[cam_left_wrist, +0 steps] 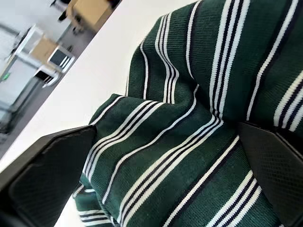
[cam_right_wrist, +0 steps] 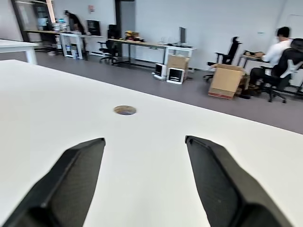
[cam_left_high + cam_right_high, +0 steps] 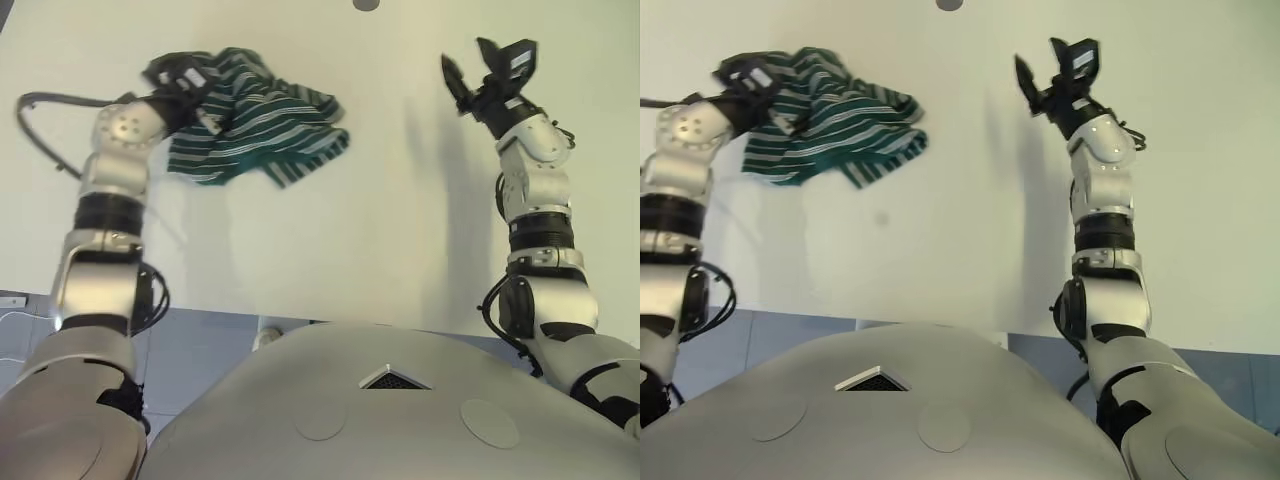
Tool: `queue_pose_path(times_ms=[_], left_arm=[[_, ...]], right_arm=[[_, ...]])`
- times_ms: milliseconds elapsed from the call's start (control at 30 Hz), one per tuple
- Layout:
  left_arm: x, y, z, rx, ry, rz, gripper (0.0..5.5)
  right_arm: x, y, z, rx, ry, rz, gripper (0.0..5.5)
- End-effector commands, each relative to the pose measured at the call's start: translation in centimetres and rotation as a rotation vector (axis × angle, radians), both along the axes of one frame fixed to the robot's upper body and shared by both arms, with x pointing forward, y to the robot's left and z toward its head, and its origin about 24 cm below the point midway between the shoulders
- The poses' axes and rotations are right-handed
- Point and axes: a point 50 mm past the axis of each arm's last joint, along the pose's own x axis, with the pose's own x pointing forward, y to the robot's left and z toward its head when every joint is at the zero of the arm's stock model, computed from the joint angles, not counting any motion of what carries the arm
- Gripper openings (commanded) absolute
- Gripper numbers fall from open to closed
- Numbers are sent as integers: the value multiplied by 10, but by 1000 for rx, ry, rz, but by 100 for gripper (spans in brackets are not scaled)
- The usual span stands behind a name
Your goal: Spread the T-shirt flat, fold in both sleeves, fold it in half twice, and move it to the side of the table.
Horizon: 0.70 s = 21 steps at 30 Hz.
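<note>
Your left gripper (image 1: 163,170), fingers spread wide over the fabric and clamping nothing, sits at the left end of the crumpled dark-green, white-striped knit T-shirt (image 3: 265,125) on the white table's (image 3: 350,230) far left. The heap stretches rightward toward your right gripper (image 3: 478,62), which is splayed, empty and well apart. You cannot tell which way the collar points.

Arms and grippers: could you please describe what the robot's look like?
The left arm and right arm are silver-grey rounded segments with black bands at the joints and black cables looping alongside. The left gripper and right gripper are black, each with two broad, tapering, textured fingers.
</note>
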Motion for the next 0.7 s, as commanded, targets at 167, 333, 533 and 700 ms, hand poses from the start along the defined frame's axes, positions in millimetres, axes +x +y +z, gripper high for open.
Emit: queue_pose_path(times_ms=[167, 333, 533, 700], left_arm=[[-29, 53, 55, -258, -138, 39, 540], [-98, 55, 37, 40, 111, -339, 540], [-107, 61, 15, 285, 175, -456, 490], [-108, 52, 2, 300, 145, -488, 390]], right_arm=[[-14, 5, -4, -109, 21, 55, 317], [-18, 4, -7, -134, 29, 44, 317], [-16, 6, -10, -157, 43, 58, 320], [-17, 3, -13, -204, 51, 65, 320]])
